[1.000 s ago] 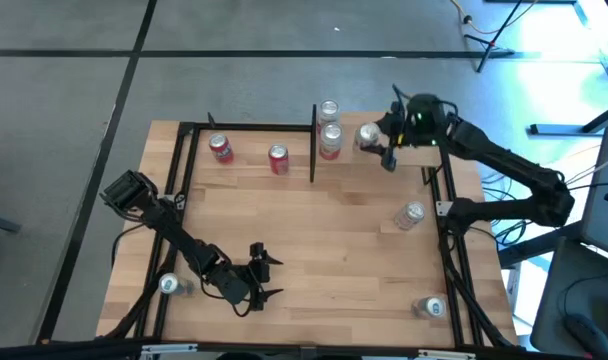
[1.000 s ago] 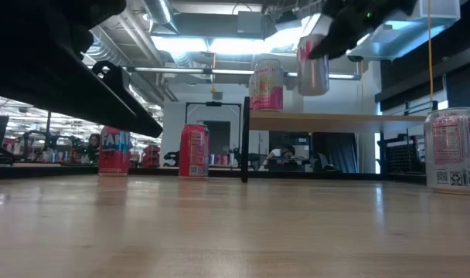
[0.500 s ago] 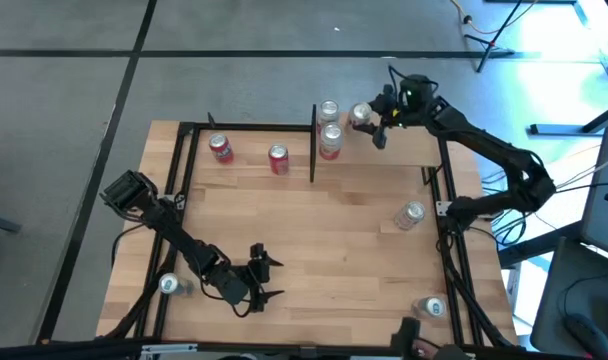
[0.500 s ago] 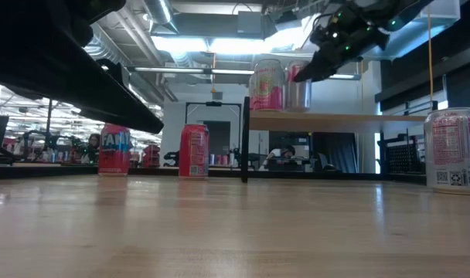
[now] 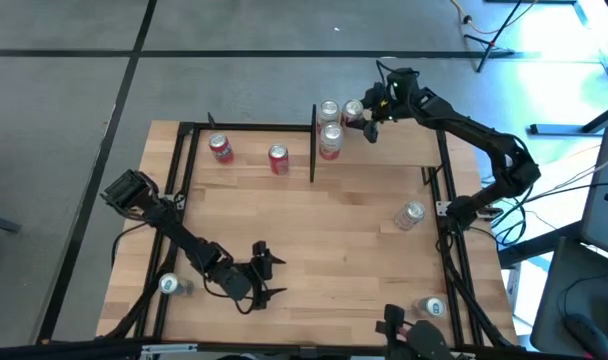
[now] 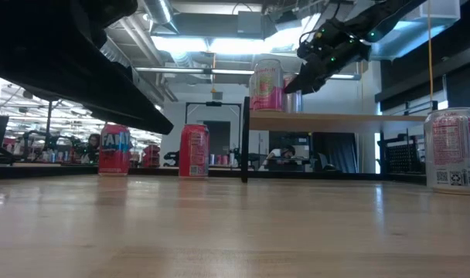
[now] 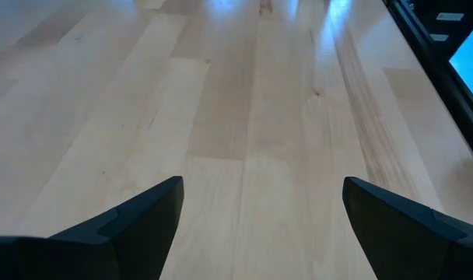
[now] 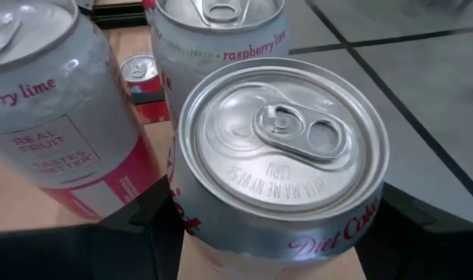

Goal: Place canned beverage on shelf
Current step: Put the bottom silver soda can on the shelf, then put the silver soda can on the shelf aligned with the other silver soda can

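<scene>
While the left arm just sits low over the near-left part of the light butcher-block wooden bench (image 5: 334,230), its tool (image 5: 267,275) spread wide with nothing between the fingers, the right arm is stretched all the way to the far side. Its tool (image 5: 365,112) is pinching a silver Diet Coke can (image 8: 279,155), fingers on both sides of the can body. In the wrist view you're looking straight down on the pull tab.

The can is upright over the small raised light-wood shelf with thin black metal posts (image 6: 328,120), at the back of the bench. From the low view its bottom looks about level with the shelf board, but I can't tell for sure if it's actually touching. It's just beside 2 pink-and-white raspberry lime seltzer cans (image 5: 330,133) standing on the shelf.

Other stuff: 2 red soda cans (image 5: 249,154) standing at the far left of the bench, 1 silver can (image 5: 411,214) on the right side, another silver can (image 5: 430,307) at the near-right corner, and 1 more (image 5: 170,285) at the near-left edge.
</scene>
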Available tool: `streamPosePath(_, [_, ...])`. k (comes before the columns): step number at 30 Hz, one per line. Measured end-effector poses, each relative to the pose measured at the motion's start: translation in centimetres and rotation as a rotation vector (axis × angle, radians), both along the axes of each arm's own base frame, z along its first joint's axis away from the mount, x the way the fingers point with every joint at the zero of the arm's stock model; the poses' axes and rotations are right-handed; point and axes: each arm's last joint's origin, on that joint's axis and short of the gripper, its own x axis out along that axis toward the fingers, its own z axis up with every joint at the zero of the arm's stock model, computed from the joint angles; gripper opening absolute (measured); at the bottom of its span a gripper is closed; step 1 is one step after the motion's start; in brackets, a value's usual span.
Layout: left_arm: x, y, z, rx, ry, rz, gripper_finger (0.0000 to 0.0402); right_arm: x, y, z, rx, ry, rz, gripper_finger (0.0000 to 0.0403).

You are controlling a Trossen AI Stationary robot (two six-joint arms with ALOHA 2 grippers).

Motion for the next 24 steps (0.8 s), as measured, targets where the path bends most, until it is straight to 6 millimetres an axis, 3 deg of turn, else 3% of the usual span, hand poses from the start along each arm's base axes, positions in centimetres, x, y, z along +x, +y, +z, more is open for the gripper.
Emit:
streamPosePath(4, [-0.2,-0.3,0.0,0.0,0.0,-0.011,0.0346,0.0,0.0,-0.1,0.009,0.001,0.007,0.0265])
streamPosePath(12, [-0.3,-0.5,0.0,0.007,0.0,-0.021,0.0346,0.0,0.0,-0.4,0.01,0.023,-0.013,0.0386])
streamPosePath(17, [-0.3,-0.5,0.0,0.007,0.0,-0.021,0.0346,-0.6,0.6,0.7,-0.015,0.017,-0.029,0.037])
streamPosePath(24, [-0.3,-0.4,0.0,0.008,0.0,-0.018,0.0346,-2.9,2.9,3.9,-0.093,0.007,-0.091,0.035])
